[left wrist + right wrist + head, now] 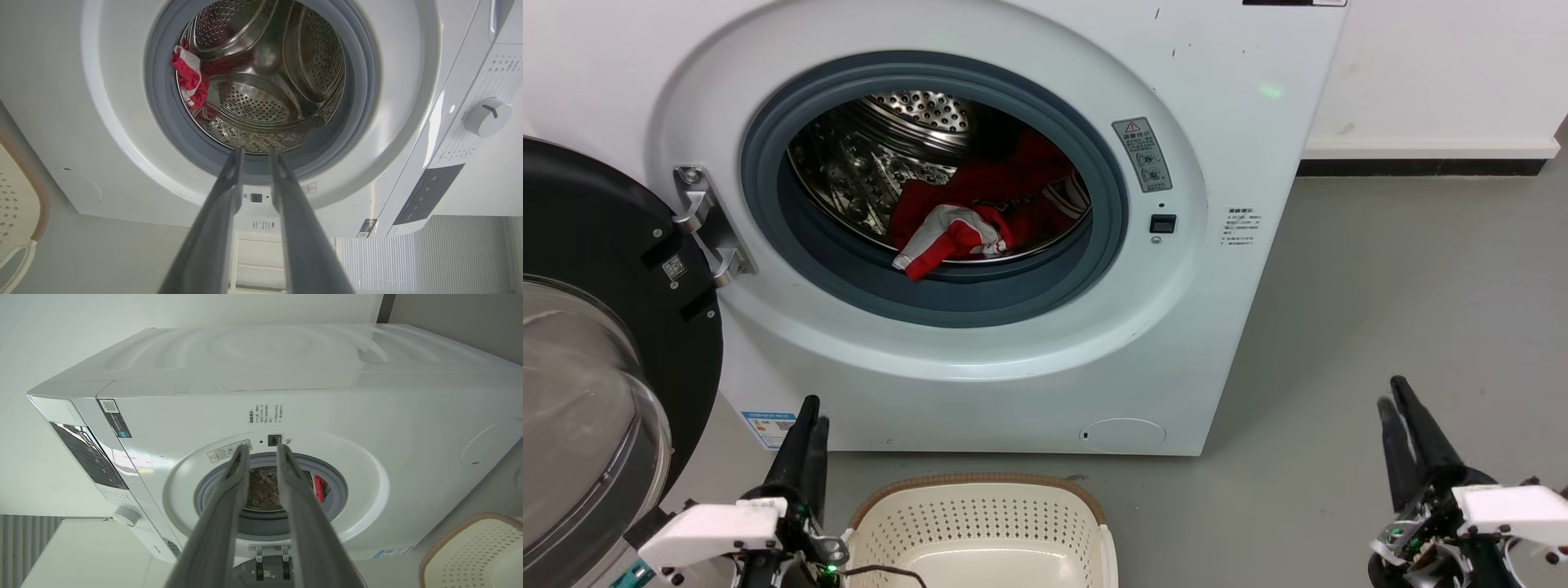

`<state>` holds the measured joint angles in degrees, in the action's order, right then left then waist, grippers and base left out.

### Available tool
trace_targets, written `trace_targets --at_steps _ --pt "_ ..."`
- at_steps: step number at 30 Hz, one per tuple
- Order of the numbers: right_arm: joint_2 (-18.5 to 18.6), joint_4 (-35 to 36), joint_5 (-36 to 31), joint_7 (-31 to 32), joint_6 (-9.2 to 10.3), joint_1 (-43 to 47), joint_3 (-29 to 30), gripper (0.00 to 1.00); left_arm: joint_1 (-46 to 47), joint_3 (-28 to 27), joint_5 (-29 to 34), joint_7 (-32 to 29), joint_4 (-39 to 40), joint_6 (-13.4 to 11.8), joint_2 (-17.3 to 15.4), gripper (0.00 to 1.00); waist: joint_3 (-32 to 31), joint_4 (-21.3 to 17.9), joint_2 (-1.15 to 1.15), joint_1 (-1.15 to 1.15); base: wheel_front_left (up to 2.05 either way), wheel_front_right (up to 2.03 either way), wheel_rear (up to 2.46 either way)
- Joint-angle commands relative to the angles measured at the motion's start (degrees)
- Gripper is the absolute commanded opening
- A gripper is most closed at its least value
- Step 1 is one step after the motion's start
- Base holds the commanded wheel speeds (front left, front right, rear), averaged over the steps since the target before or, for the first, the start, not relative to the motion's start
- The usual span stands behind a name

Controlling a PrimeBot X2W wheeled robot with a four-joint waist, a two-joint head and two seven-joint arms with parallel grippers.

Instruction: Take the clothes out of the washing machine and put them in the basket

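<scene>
Clothes [980, 214] lay low in the drum [866, 163] of the washing machine [1241, 147], well above and apart from both grippers. Basket [980, 523] stood on the floor [1380, 286], just beside the left gripper [816, 411], with the right gripper [1389, 392] farther off. Head view gave the door [605, 245] swung open at left; left wrist view gave the control dial [487, 116]. Both grippers: fingers narrowly parted, holding and touching nothing.
</scene>
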<state>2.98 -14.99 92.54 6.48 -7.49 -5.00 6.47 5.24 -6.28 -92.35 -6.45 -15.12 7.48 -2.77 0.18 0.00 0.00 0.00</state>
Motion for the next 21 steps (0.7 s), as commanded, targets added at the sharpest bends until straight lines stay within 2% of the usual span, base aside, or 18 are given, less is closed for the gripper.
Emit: trace_targets --at_steps 1,11,21 --pt "0.0 1.0 -0.4 -0.7 -0.01 -0.5 -0.3 1.0 0.9 0.6 0.4 0.5 0.8 0.0 -0.1 1.0 0.0 0.0 0.0 0.0 0.0 0.0 0.0" --pt "0.0 2.9 -3.6 -3.6 -0.01 0.3 -1.5 1.0 1.8 3.2 3.9 3.5 1.4 0.0 -0.1 1.0 0.1 0.1 0.0 0.0 0.0 0.0 0.0" --pt "0.0 5.1 -14.9 -6.1 -0.01 0.6 -1.7 1.0 2.2 3.8 15.4 6.0 3.8 0.0 -0.1 1.0 0.2 0.5 0.0 0.0 0.0 0.0 0.0"
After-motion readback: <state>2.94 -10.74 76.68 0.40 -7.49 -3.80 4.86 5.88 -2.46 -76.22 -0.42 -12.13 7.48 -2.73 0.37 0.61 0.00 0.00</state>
